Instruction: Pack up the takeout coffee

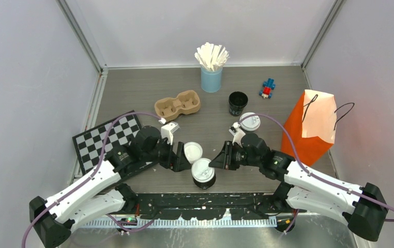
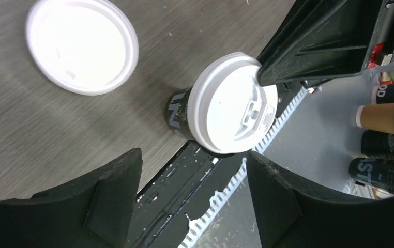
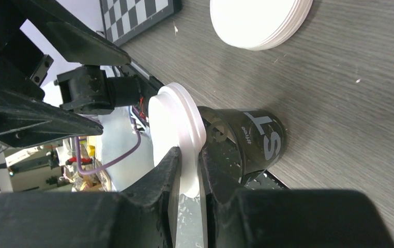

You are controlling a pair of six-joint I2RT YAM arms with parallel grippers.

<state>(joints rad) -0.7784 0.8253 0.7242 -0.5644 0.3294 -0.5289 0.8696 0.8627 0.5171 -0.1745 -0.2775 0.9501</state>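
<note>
Takeout coffee cup (image 1: 203, 174), lidded, stands upright at the tabletop's (image 1: 148, 93) lower-centre edge. Right arm (image 1: 308, 178) reaches in low, jaws clenched on its lid rim. Left arm (image 1: 89, 186) has its jaws released, with the cup ahead of them, untouched.

Right wrist cam: I read big white "ST" on side of lidded black cup (image 3: 252, 137) at table (image 3: 350, 103) near edge; small print beside it unreadable. Left cam: letters partial, illegible.

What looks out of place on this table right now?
The lidded cup stands right at the near edge of the table, the right gripper pinching its lid rim. Another black cup sits open, lidless.
</note>
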